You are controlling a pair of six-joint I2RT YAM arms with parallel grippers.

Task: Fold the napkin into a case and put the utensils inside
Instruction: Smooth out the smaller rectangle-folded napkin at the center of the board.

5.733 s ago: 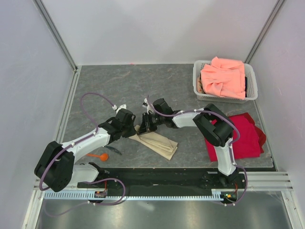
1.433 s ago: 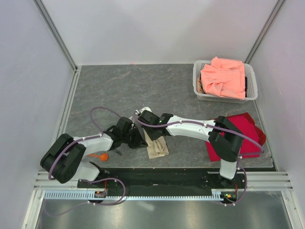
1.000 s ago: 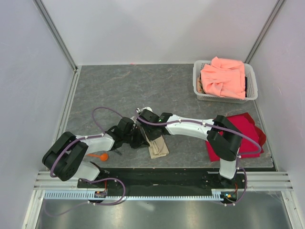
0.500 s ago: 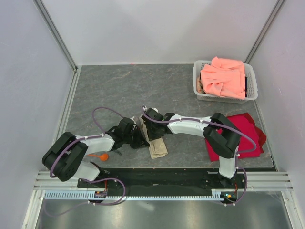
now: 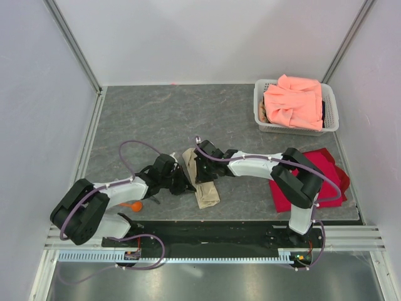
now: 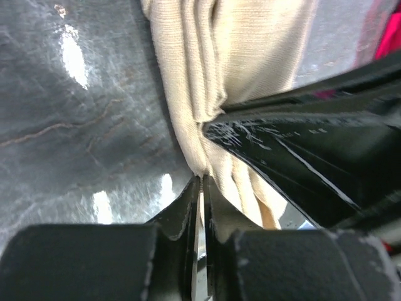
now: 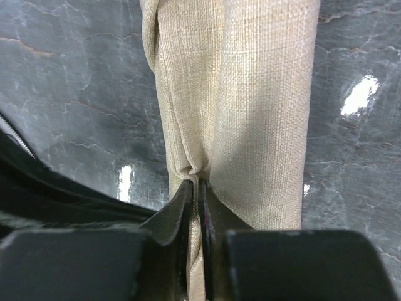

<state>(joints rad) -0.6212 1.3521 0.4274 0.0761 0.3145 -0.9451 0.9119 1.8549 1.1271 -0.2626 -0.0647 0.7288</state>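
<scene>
Table [image 5: 150, 119]: dark grey marbled top. Folded beige napkin [image 5: 205, 191] lies near centre, toward the near edge, with the orange spoon [image 5: 134, 205] to its left. White basket [image 5: 262, 122] stands at the far right corner; red cloth [image 5: 326, 169] lies by the right edge.

A dark grey, marble-veined desk [image 5: 188, 113] fills the enclosure, shut in by plain pale walls: a back wall [image 5: 207, 37], a left wall [image 5: 37, 113] and a right wall [image 5: 376, 94]. Slanting aluminium struts [image 5: 72, 44] mark the back corners. A slotted metal rail [image 5: 213, 256] runs along the near edge in front of a black base plate [image 5: 207, 233]. Bright overhead light leaves white glints [image 6: 72, 59] on the glossy stone.
</scene>
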